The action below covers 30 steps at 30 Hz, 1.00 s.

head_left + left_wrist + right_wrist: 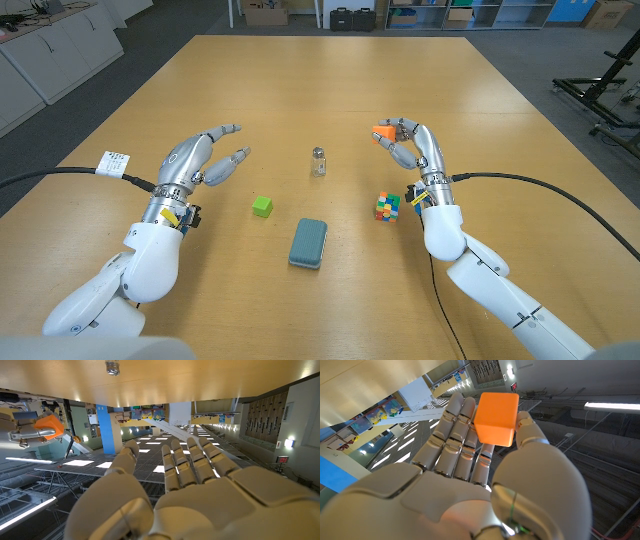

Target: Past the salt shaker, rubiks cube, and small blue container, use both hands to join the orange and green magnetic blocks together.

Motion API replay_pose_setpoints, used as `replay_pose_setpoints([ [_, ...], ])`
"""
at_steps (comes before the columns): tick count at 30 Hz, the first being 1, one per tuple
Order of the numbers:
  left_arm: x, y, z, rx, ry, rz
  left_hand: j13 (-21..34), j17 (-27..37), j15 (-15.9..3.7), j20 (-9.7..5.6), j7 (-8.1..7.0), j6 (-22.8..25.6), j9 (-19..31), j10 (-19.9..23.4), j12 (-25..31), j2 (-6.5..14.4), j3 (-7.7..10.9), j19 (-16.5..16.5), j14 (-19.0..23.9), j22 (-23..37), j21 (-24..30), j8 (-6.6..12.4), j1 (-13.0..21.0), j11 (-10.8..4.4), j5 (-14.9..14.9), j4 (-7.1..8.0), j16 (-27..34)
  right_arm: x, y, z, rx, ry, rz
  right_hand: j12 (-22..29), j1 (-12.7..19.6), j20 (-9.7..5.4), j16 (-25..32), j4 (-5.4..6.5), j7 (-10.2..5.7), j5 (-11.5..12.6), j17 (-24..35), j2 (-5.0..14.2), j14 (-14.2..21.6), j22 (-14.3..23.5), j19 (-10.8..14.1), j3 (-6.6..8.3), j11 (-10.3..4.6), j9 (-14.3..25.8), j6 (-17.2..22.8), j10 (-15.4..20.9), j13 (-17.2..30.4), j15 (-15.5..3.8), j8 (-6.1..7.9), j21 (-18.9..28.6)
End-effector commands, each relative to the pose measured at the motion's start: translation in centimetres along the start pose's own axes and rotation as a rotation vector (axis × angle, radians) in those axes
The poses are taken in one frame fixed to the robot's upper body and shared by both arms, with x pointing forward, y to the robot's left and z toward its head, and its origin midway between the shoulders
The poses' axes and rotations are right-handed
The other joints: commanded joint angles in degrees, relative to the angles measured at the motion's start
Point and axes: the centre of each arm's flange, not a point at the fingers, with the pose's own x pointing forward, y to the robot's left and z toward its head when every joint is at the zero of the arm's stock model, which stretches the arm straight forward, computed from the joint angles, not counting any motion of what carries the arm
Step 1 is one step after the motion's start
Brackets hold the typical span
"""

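My right hand [411, 145] is raised above the table right of centre and pinches the orange block [383, 132] at its fingertips; the right wrist view shows the orange block [496, 418] held between thumb and fingers. The green block [262, 206] lies on the table near my left hand [205, 160], which hovers open to its upper left with fingers apart and holds nothing. The left wrist view has my left hand [190, 485] with fingers spread, and the orange block [48, 426] in the other hand across from it.
A salt shaker [318, 161] stands mid-table between the hands, also the salt shaker [112, 367] in the left wrist view. A small blue container [308, 242] lies in front of it. A rubiks cube [387, 206] sits beside my right wrist. Cabinets and boxes line the far wall.
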Motion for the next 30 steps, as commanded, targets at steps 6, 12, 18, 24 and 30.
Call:
replay_pose_setpoints([
  [6,1.1,1.7,0.4,0.201,0.007,-0.138,0.33,0.07,-5.67,-0.09,-1.77,1.10,0.26,2.17,0.60,-0.86,0.60,0.30,0.09,0.26,-0.48,0.83,2.79,-3.38,0.34,-0.21,-0.55,-0.3,0.2,0.1,-0.003,0.013,-0.006,-0.01,8.76,-1.48,-0.28,0.36,-2.64,-0.31,0.16,8.50,0.89,0.14,-0.30,0.13,-9.77,0.17,6.77,10.29,0.23,-5.21,0.08,0.45],
  [12,1.9,1.8,0.1,0.263,0.026,-0.182,0.55,0.00,-6.09,-0.38,-2.83,2.49,0.27,4.16,1.06,-1.91,0.88,-0.84,-0.18,0.19,-1.35,1.68,5.59,-4.78,-0.02,-0.43,-0.90,-0.2,0.4,0.1,0.005,0.009,-0.013,-0.10,8.80,-1.44,-0.29,0.37,-2.62,-0.36,0.21,8.60,0.96,0.10,-0.33,0.14,-9.86,0.16,6.69,10.25,0.24,-5.29,-0.02,0.55],
  [18,2.8,1.7,0.3,0.334,0.024,-0.293,0.69,-0.04,-6.38,-0.29,-3.25,2.44,0.26,4.25,0.88,-2.43,1.07,-2.55,-1.26,0.13,-2.17,1.83,7.36,-5.07,-0.21,-0.46,-1.37,0.1,0.7,-0.2,0.000,0.011,-0.002,-0.18,8.80,-1.42,-0.33,0.40,-2.56,-0.45,0.28,8.66,0.98,0.04,-0.32,0.10,-9.60,0.16,6.77,10.27,0.25,-5.28,-0.07,0.70],
  [24,3.4,1.7,0.5,0.363,0.005,-0.393,0.77,-0.05,-6.30,-0.36,-3.18,2.14,0.26,3.80,0.58,-2.76,1.05,-3.26,-1.76,0.10,-2.46,1.81,8.17,-5.15,-0.35,-0.37,-1.53,0.1,0.9,-0.3,-0.004,0.012,0.005,-0.26,8.82,-1.39,-0.35,0.41,-2.63,-0.50,0.32,8.70,1.01,0.01,-0.39,0.08,-9.79,0.16,6.76,10.19,0.29,-5.30,-0.13,0.78],
  [30,3.8,1.6,0.7,0.389,-0.008,-0.464,0.89,-0.02,-6.10,-0.20,-3.07,1.18,0.26,3.03,0.18,-3.19,0.79,-4.08,-2.62,0.08,-2.70,1.54,8.71,-4.92,-0.58,-0.11,-1.73,0.3,0.9,-0.3,-0.011,0.010,0.008,-0.31,8.80,-1.37,-0.36,0.43,-2.59,-0.57,0.38,8.73,1.09,-0.03,-0.37,0.04,-9.69,0.15,6.72,10.27,0.30,-5.28,-0.21,0.92],
])
